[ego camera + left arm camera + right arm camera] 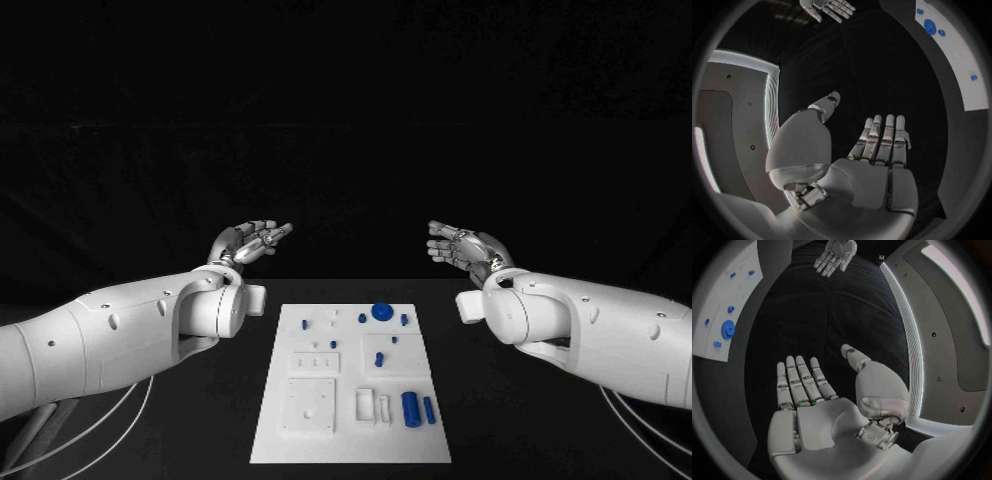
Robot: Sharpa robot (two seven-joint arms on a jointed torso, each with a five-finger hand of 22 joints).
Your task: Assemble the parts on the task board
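Note:
The white task board (351, 440) lies in the middle of the black table, seen too as task board (961, 65) and task board (726, 305). On it sit small blue parts: a round disc (381, 311), also disc (930, 26) and disc (727, 330), two cylinders lying flat near the front right, and several small pegs (304, 324). My left hand (248, 241) hovers beyond the board's far left corner, fingers spread, holding nothing; its palm (873, 165) is bare. My right hand (462, 244) hovers beyond the far right corner, fingers apart and bare, palm (817, 410) facing inward.
White blocks and recessed plates (310, 405) stand on the board's near half. Black table (188, 420) stretches on both sides of the board. Cables (87, 430) hang below my left arm, and more cables (642, 440) below the right.

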